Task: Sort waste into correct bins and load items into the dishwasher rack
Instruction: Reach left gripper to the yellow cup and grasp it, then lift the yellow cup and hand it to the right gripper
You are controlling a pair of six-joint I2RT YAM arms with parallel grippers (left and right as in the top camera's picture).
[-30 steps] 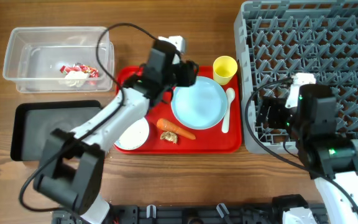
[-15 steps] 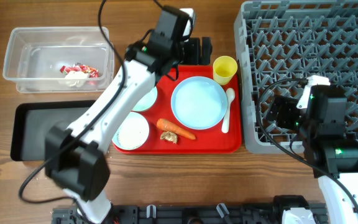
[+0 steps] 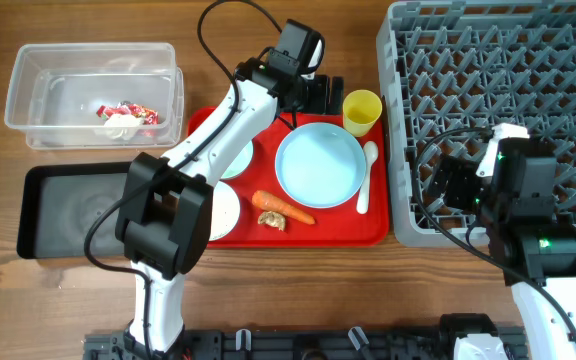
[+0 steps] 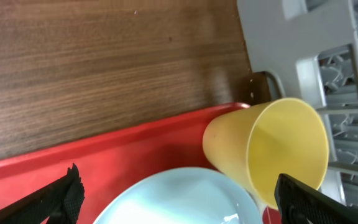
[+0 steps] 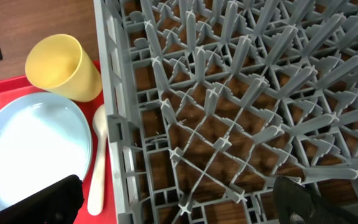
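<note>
Both wide apart: left hand, right hand, over wood-grain table with red tray, grey rack

The left gripper has opened its jaws wide and moved from the plate's far-left rim to just left of the cup. A bowl, hidden under that arm a second ago, now partly shows left of the plate. The right gripper has shifted slightly right over the rack.
</note>
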